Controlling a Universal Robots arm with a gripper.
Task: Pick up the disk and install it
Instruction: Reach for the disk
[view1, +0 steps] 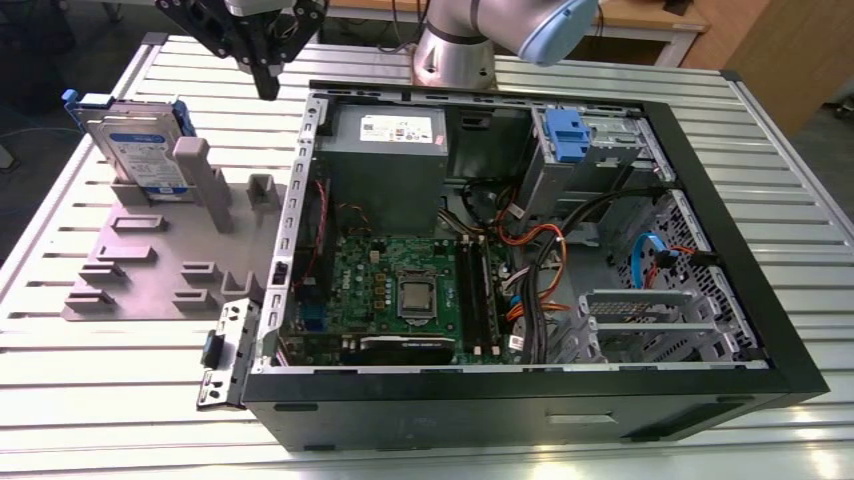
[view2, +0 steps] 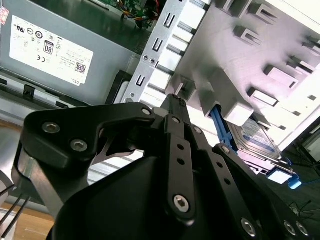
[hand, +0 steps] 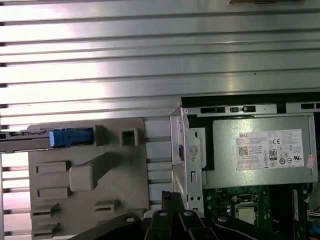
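Note:
The disk (view1: 138, 150) stands on edge in a slot at the far end of the grey holder plate (view1: 147, 270), on the exterior view's left; its white-and-blue label faces out and a blue carrier frames it. In the first wrist view the disk (hand: 45, 137) appears edge-on. In the second wrist view the disk (view2: 256, 142) leans behind the holder's posts. My gripper (view1: 267, 88) hangs above the table between the holder and the open computer case, its fingers pressed together and holding nothing. The gripper (view2: 172, 100) also shows close up, and its black fingertips (hand: 170, 199) sit over the case's edge.
The open computer case (view1: 747, 300) fills the middle and right of the slatted metal table (view1: 107, 400). Inside are a grey power supply box (view1: 387, 130), a motherboard (view1: 400, 290), cables, and a drive bay with a small blue latch (view1: 567, 135). The arm's base (view1: 454, 55) stands behind the case.

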